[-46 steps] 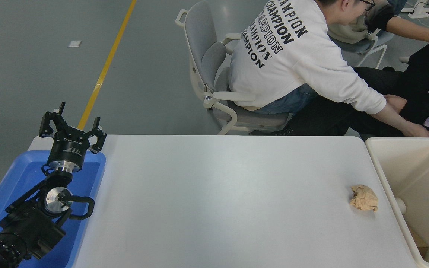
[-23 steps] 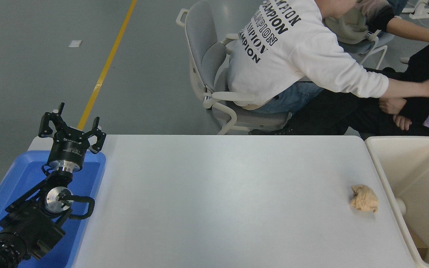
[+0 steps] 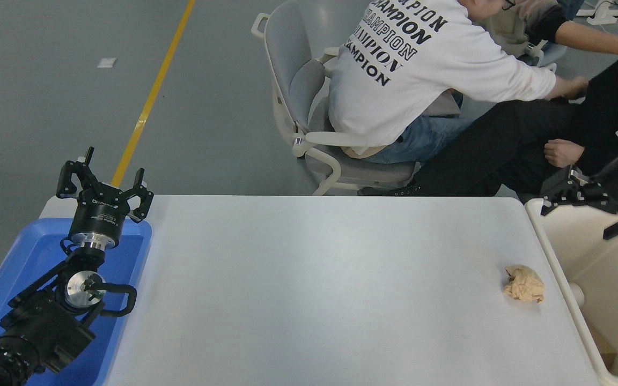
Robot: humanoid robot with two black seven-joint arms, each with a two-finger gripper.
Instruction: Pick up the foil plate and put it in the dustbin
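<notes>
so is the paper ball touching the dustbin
Apart. The head view shows a strip of bare white table between the crumpled paper ball and the dustbin rim.

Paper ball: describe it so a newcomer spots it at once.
Start at the white table and go to its right end, where the cream dustbin stands against the edge. Just left of the bin's rim lies the paper ball, small, tan and crumpled. It is the only loose thing on the tabletop; the blue tray sits at the opposite end.
</notes>
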